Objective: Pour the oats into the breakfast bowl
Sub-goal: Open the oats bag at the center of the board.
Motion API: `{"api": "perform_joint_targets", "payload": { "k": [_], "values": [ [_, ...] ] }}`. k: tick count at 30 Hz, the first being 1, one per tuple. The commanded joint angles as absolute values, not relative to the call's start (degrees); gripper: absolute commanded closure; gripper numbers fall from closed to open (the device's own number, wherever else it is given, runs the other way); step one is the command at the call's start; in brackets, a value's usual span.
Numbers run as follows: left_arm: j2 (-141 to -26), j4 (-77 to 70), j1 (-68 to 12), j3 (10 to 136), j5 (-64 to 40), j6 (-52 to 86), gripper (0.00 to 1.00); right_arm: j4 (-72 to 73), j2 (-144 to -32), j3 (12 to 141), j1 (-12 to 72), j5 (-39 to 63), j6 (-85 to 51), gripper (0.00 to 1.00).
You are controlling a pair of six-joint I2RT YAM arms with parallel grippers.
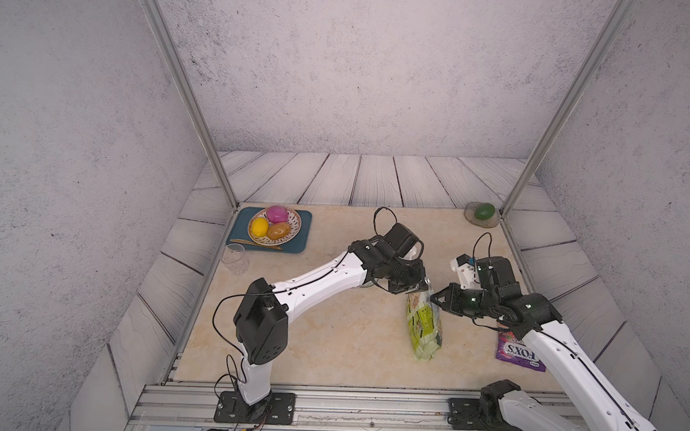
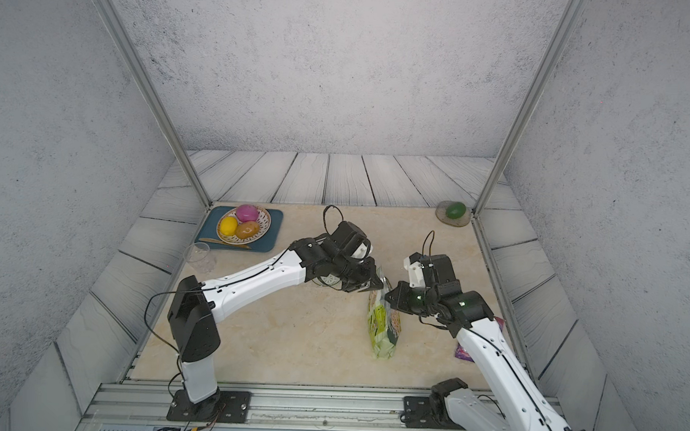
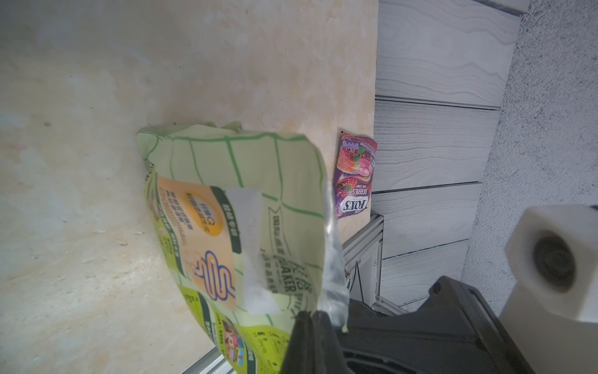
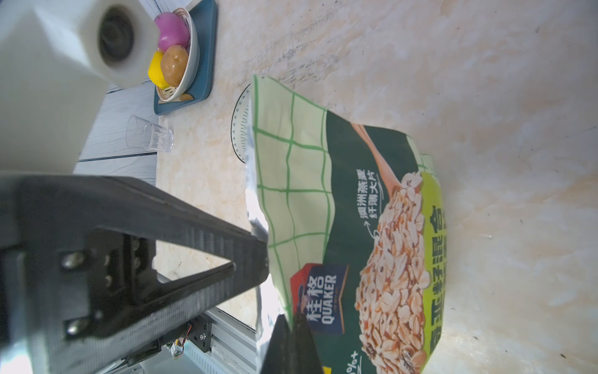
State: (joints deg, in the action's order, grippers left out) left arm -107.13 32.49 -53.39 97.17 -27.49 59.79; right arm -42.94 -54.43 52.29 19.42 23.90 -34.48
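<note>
The oats bag (image 1: 424, 326), yellow-green with an oat picture (image 4: 391, 259), stands upright on the table's right half; the oats themselves are hidden inside it. My left gripper (image 1: 422, 286) is shut on one side of the bag's top edge (image 3: 312, 315). From the opposite side, my right gripper (image 1: 435, 298) is shut on that edge too (image 4: 293, 320). The breakfast bowl (image 2: 327, 281), white with dark radial lines, sits on the table under my left wrist. Part of its rim shows behind the bag (image 4: 241, 126).
A fruit dish (image 1: 292, 218) sits on a blue tray (image 1: 301, 232) at the back left, with a clear glass cup (image 1: 235, 259) in front of it. A purple FOX'S bag (image 1: 516, 352) lies under my right arm. A green fruit (image 1: 485, 211) rests on a grey plate at the back right.
</note>
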Motion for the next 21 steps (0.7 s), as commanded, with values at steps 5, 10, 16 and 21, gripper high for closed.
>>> {"api": "perform_joint_targets", "payload": {
  "k": [5,10,16,21],
  "values": [
    [-106.2,33.9,-52.6,96.7,-24.6,59.8,1.0,-44.4,-52.4,50.9,19.3,19.9,-37.6,1.0],
    [-105.2,31.6,-52.5,94.7,-25.4,60.9,1.0,-42.3,-52.3,49.6,19.3,21.8,-38.4,1.0],
    [-106.2,31.7,-52.7,95.5,-26.5,60.6,1.0,-42.3,-55.0,50.8,19.3,24.7,-37.0,0.97],
    [-106.3,32.6,-52.7,96.4,-26.3,60.2,1.0,-40.9,-54.6,50.8,19.3,26.3,-37.1,1.0]
  ]
}}
